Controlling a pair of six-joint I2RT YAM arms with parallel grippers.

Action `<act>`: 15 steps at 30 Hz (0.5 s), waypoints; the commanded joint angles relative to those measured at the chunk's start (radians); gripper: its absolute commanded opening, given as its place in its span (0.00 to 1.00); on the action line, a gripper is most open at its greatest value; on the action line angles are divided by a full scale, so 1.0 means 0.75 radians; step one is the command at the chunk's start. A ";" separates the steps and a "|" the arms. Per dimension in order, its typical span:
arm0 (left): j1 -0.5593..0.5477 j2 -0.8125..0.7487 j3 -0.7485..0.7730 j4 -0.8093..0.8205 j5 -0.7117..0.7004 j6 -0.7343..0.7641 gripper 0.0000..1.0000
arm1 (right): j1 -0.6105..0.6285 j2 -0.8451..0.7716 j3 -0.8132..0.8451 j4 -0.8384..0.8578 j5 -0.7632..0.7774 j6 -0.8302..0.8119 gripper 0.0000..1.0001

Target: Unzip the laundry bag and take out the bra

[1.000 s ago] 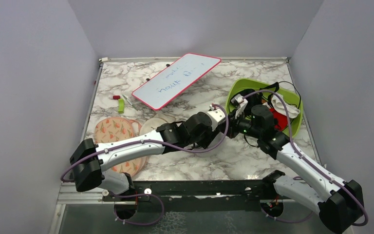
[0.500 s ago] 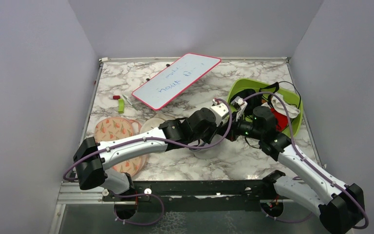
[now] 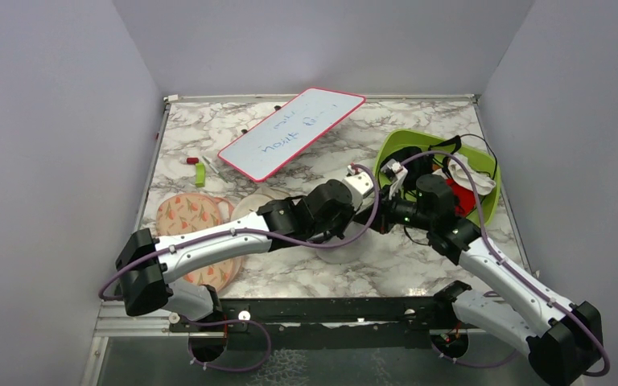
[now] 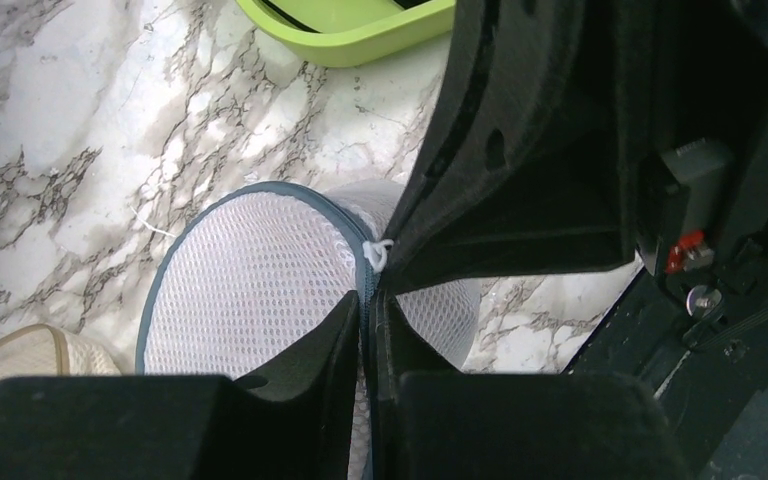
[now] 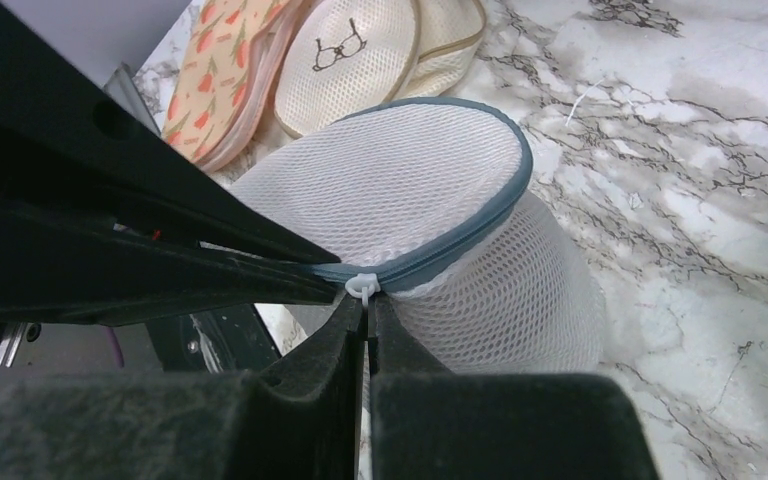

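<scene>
Zip rim of the white mesh laundry bag [image 5: 410, 180] sits clamped between my left tool [image 4: 370, 330] and right tool [image 5: 367, 320], nose to nose; lime-green plastic tub [image 4: 360, 38] just beyond.

The laundry bag [image 4: 250, 285] sits on the table [image 3: 209, 149], pouches [image 3: 189, 213] left, tub [image 4: 350, 38] right.

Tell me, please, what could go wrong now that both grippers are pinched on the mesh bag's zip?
The right gripper appears to hold only the small white pull loop, so it may slip off when pulling. The left gripper pinches the zip rim right beside it, so the two may collide. The laundry bag is soft mesh and may drag or collapse instead of unzipping.
</scene>
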 commanded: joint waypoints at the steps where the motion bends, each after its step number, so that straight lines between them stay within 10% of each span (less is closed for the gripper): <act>1: 0.003 -0.101 -0.038 -0.020 -0.008 0.062 0.00 | -0.006 0.035 0.111 -0.081 0.098 0.024 0.01; 15: 0.002 -0.257 -0.132 -0.008 -0.044 0.061 0.00 | -0.027 0.254 0.225 -0.146 0.366 -0.023 0.01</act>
